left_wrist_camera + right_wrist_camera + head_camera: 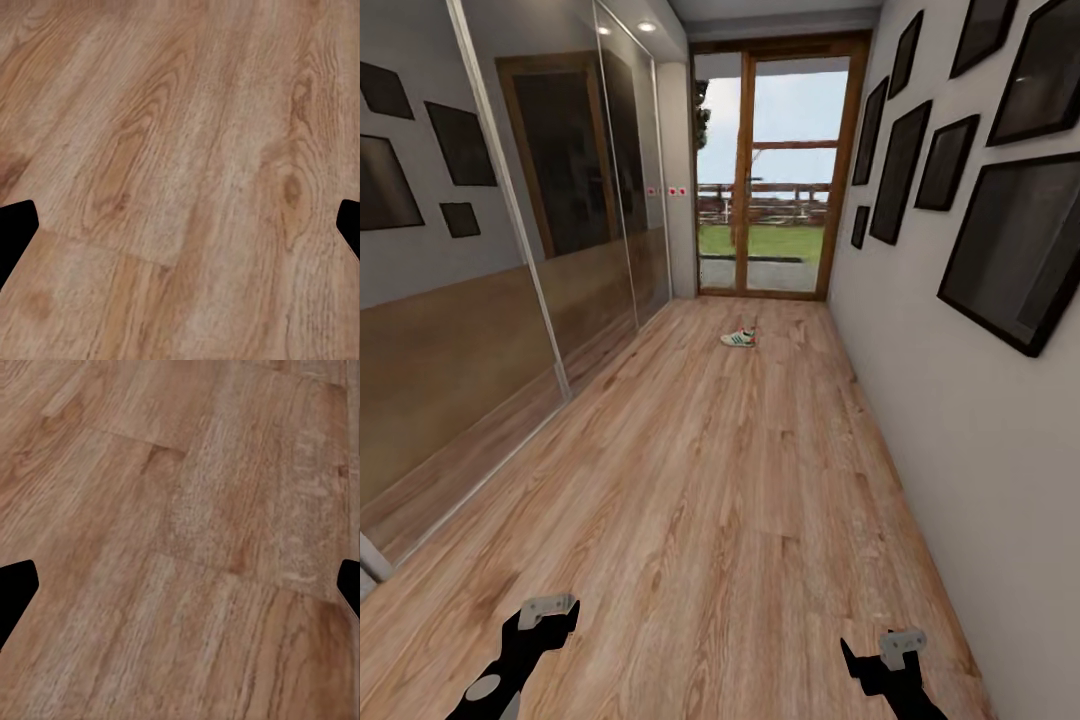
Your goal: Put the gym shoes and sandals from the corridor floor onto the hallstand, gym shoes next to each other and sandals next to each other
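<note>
Nearest, low in the head view: left gripper [548,610] and right gripper [892,645], both hanging well above the floor [730,500], pointed down at bare planks. In each wrist view, dark fingertips [16,229] sitting at the two opposite edges, wood grain between them; likewise on the right [16,585]. So: both wide, both holding nothing. Carried well up and apart like this, probably to stay ready for a floor pickup while rolling forward without catching on either wall.

Farther on, a long stretch of floor, nothing on it. Mirrored wardrobe doors [510,280] along the left, grey wall with dark frames [1010,240] along the right; a narrow lane, leaving the way ahead straight.

Well down the corridor, one gym shoe [739,338] lying on the floor, roughly centred, a little short of the glazed door [765,170]. White with green stripes, a touch of red at one end; too small here to tell which way the toe points or whether a second shoe lies behind it.

Judging by this: task barely begun, approach in hand. Next need likely a drive up to the shoe, then a reach down with either gripper.
</note>
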Robot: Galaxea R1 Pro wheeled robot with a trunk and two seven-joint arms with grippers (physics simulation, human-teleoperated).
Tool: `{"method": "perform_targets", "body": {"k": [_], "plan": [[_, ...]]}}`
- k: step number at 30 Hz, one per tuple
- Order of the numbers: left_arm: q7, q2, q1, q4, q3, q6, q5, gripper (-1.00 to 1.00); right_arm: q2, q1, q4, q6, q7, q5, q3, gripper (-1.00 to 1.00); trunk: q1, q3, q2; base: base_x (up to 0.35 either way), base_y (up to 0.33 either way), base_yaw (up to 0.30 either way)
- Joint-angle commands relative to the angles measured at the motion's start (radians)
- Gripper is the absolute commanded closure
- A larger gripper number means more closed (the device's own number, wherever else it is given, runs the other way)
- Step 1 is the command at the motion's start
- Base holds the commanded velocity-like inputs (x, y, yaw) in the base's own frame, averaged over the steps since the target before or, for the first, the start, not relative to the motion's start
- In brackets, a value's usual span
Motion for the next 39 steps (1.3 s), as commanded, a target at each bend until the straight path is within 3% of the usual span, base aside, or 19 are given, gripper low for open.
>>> {"method": "perform_targets", "body": {"k": [1,39], "plan": [[-0.008,-0.001,-0.001,0.001,0.006,-0.002,0.000,-1.00,0.000,-0.001,0.001,-0.003,0.001,-0.004,0.007,-1.00,0.000,-0.001,0.000,0.340,0.000,0.000],[-0.008,-0.001,-0.001,0.001,0.006,-0.002,0.000,-1.00,0.000,-0.001,0.001,-0.003,0.001,-0.004,0.007,-1.00,0.000,-0.001,0.000,0.340,0.000,0.000]]}}
